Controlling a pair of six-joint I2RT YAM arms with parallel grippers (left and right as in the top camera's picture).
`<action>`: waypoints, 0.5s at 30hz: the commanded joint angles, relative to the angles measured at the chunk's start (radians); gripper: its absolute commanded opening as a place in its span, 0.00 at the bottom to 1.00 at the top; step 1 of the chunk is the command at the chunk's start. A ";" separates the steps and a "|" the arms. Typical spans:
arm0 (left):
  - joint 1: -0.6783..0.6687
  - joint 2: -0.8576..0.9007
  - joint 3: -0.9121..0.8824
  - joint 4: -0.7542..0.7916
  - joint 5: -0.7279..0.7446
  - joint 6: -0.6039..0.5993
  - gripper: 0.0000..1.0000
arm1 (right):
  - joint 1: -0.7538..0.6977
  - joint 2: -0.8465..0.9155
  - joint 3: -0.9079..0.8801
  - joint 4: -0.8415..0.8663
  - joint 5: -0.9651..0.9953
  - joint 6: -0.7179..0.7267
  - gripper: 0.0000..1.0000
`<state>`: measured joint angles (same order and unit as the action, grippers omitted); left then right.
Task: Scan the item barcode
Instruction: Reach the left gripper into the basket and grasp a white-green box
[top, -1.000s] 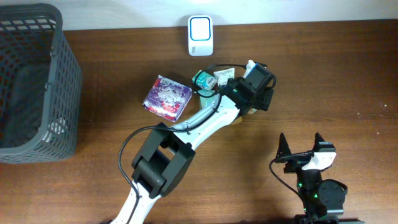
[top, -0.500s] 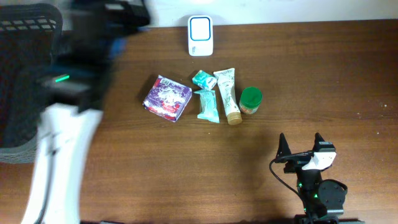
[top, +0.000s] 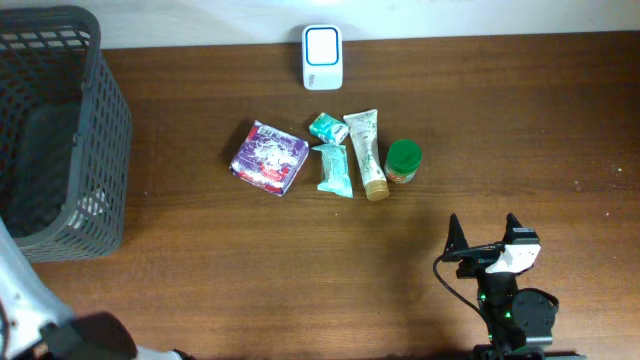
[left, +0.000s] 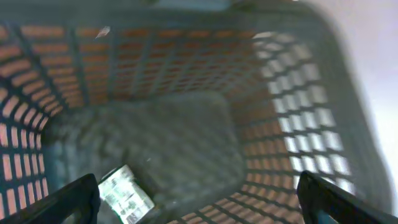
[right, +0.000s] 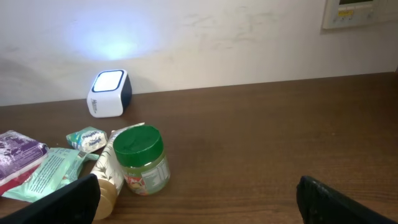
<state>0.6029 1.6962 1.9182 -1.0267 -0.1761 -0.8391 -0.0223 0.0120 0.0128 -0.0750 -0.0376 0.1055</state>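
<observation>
We see a dark brown wooden worktop (top: 180, 260) with fine grain, running back to a plain off-white wall (right: 249, 43). On that wall we find a soft bluish glow (right: 115, 37), and at its upper right a white mounted panel (right: 356, 12), cut off by the frame edge.

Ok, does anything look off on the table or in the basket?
Nothing stands out. The jar stands upright, lid on; the tube and packets lie flat beside it, nothing spilled. One item lies in the basket.
</observation>
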 joint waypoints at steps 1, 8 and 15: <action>0.024 0.117 -0.007 -0.012 0.050 -0.065 0.99 | 0.008 -0.006 -0.007 -0.004 0.008 0.004 0.99; 0.024 0.277 -0.007 -0.119 0.086 -0.167 0.99 | 0.008 -0.006 -0.007 -0.004 0.009 0.004 0.99; 0.024 0.410 -0.008 -0.162 0.200 -0.233 0.99 | 0.008 -0.006 -0.007 -0.004 0.008 0.004 0.99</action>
<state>0.6224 2.0438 1.9129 -1.1595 -0.0254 -1.0019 -0.0223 0.0120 0.0128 -0.0750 -0.0372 0.1055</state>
